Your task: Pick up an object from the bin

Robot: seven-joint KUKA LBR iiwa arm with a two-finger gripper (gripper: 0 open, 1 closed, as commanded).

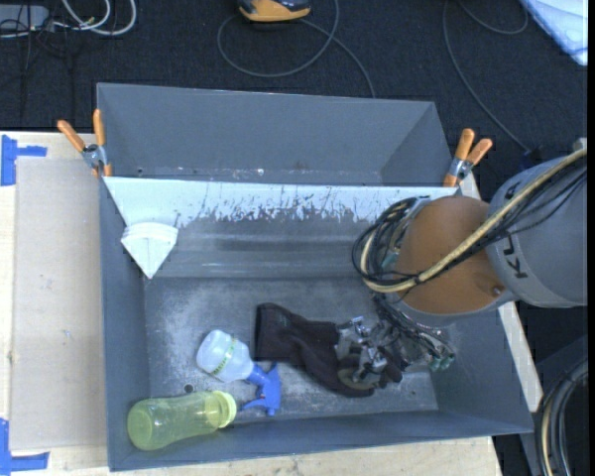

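Observation:
My gripper is low in the right part of the bin, under the orange wrist cover, right at the right end of a crumpled black cloth. The cloth stretches from the gripper leftward across the bin floor's middle. Its right end bunches up in a dark fold against the gripper's metal parts. Whether the cloth is gripped cannot be made out from this angle.
Left of the cloth lies a small translucent white spray bottle with a blue trigger head. A yellow-green bottle lies on its side at the front left corner. A white folded paper cone rests against the left back wall.

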